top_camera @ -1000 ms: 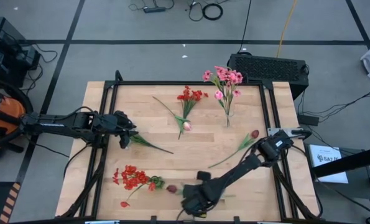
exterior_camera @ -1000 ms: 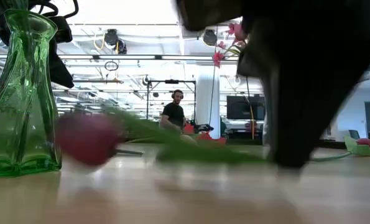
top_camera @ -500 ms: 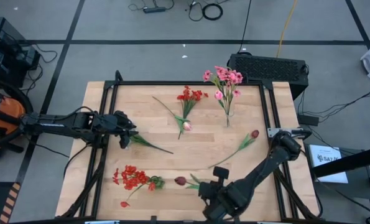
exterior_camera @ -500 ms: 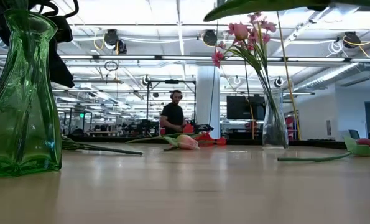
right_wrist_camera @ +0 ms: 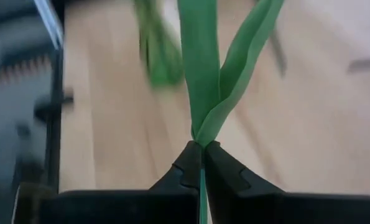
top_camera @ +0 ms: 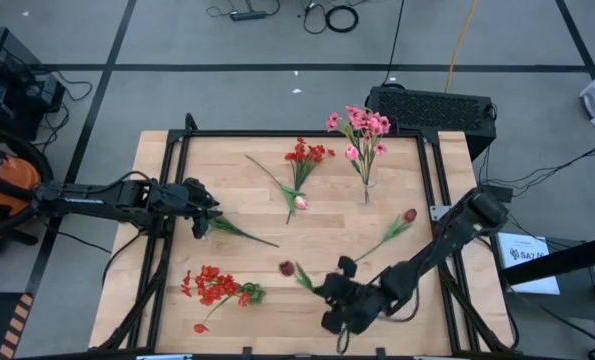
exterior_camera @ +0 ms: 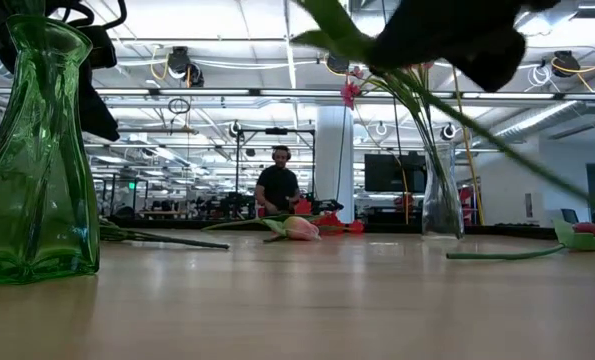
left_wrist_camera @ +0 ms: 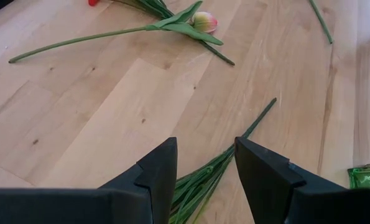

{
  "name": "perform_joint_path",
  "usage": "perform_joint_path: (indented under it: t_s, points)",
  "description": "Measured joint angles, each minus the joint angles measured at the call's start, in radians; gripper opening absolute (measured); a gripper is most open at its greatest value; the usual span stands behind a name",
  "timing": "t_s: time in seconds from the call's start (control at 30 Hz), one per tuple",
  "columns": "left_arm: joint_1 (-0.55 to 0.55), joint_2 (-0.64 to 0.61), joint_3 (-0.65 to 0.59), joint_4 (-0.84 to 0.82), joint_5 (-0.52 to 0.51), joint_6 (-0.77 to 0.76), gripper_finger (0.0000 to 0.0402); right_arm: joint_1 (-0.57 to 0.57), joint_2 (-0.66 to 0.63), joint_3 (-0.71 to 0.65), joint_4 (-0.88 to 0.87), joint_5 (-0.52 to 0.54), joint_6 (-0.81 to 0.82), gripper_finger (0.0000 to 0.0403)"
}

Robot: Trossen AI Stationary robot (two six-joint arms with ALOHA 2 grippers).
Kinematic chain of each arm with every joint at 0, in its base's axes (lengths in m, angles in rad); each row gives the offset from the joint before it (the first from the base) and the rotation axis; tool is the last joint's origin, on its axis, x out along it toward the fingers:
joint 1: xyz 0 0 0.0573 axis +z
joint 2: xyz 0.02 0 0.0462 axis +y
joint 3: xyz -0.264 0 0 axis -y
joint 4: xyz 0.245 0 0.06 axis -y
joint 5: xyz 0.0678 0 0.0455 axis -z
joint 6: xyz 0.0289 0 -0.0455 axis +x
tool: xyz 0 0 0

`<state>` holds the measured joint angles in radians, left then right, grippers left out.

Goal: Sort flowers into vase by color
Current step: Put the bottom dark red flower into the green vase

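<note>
Carrying a dark maroon tulip above the table's near edge, the right gripper is clamping its stalk; the left gripper, jaws parted, is waiting over a leafy stem. Next likely: choosing a vase.

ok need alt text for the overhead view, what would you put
The right gripper holds a dark maroon tulip by its stem above the near edge of a wooden table. The left gripper waits open at the left, over a green stem. Red blossom clusters, loose tulips and a vase of pink blooms are spread over the table.
</note>
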<state>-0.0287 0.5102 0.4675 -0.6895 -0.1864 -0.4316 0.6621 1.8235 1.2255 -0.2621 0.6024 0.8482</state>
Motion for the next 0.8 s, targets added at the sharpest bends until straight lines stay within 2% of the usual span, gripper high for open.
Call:
perform_joint_path:
  t_s: [0.17,0.37,0.43,0.57,0.67,0.8]
  points:
    - [0.0,0.0,0.0,0.009,0.0,-0.006,0.0168,-0.008,-0.109,-0.271,0.564,0.219,-0.195,0.0]
    - [0.0,0.0,0.0,0.028,0.0,0.025,0.0168,-0.103,-0.121,-0.483,1.218,0.217,-0.522,0.0]
    - [0.0,0.0,0.0,0.029,0.0,0.045,0.0168,-0.154,-0.1,-0.502,1.356,0.145,-0.601,0.0]
    - [0.0,0.0,0.0,0.03,0.0,0.045,0.0168,-0.258,-0.045,-0.474,1.533,-0.097,-0.709,0.0]
    - [0.0,0.0,0.0,0.03,-0.001,0.045,0.0168,-0.315,-0.017,-0.416,1.583,-0.257,-0.748,0.0]
    - [0.0,0.0,0.0,0.028,-0.003,0.046,0.0168,-0.365,0.01,-0.319,1.567,-0.416,-0.793,0.0]
